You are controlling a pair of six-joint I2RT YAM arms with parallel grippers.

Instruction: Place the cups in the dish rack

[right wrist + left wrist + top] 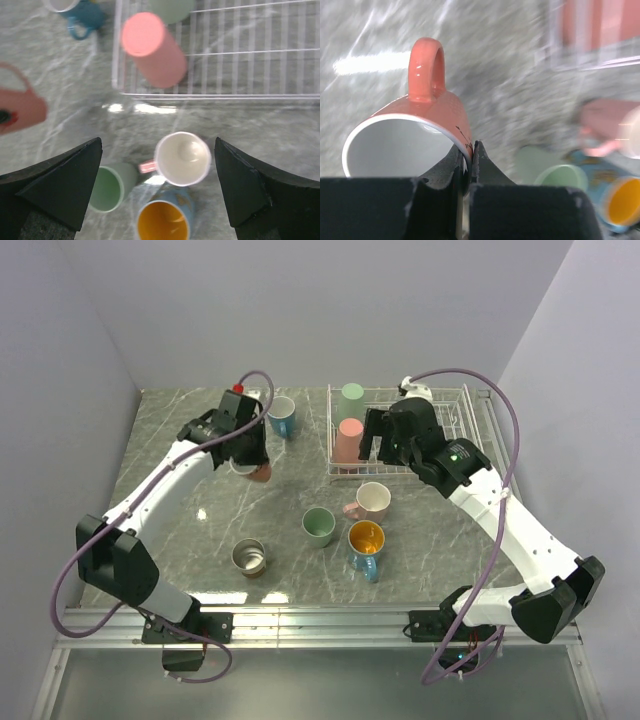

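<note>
The table [200, 505] carries the rack [240, 65] at its far right. Two cups already stand mouth-down at the rack's left end, a mint cup [351, 395] far and a pink cup [349, 438] near, with bare wire to their right.

The left gripper [468, 150] is pinched on the wall of the red-brown mug [427, 107], one finger inside the rim and one outside, with the handle pointing away. This mug is left of centre, well apart from the rack, and it is clear of the table.

To do this step well, keep the mug raised and carry it right to meet the right gripper, steering near of the blue mug [282, 417]. A pinch on the rim alone will probably let the mug swing, so go slowly, then have the right gripper turn it mouth-down and seat it beside the pink cup.

The right gripper [159, 180] hangs spread wide over the pale mug [182, 159], just near of the rack. It had best come to meet the left gripper and take the mug.
</note>
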